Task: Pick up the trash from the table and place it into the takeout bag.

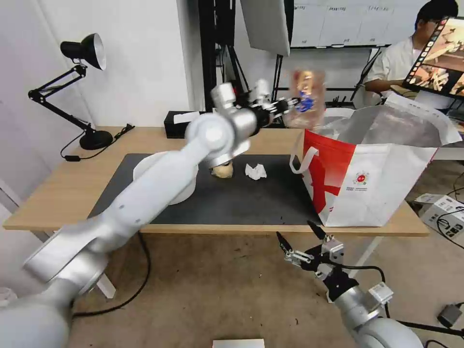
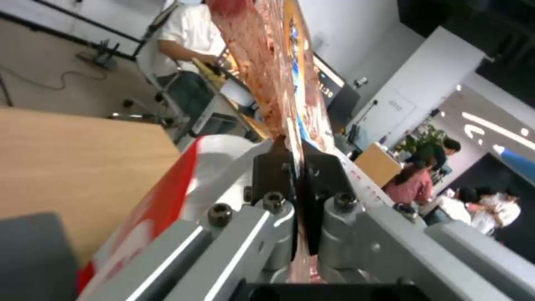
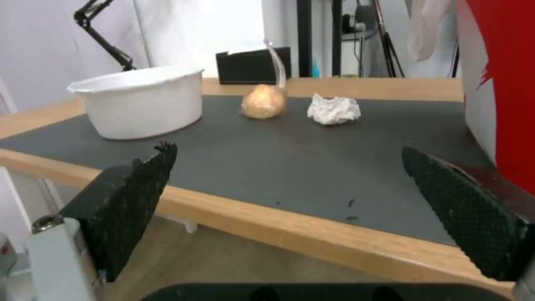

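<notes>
My left gripper [image 1: 290,102] is shut on the edge of the clear printed plastic package, held in the air just above the left rim of the takeout bag [image 1: 367,179]. In the left wrist view the fingers [image 2: 273,171] pinch the package [image 2: 267,62] over the bag's red side [image 2: 161,200]. On the table's [image 1: 63,193] dark mat [image 1: 232,200] lie the white bowl [image 1: 145,166], half hidden by my left arm, the small clear bag with the tan lump [image 1: 222,170] and the crumpled tissue [image 1: 255,171]. My right gripper [image 1: 302,237] hangs open just in front of the table's front edge.
A black tissue box [image 1: 181,123] sits at the table's back edge, and a black desk lamp [image 1: 82,87] stands at the back left. From the right wrist I see the bowl [image 3: 139,100], the lump [image 3: 263,101], the tissue [image 3: 333,109] and the bag's side [image 3: 501,83].
</notes>
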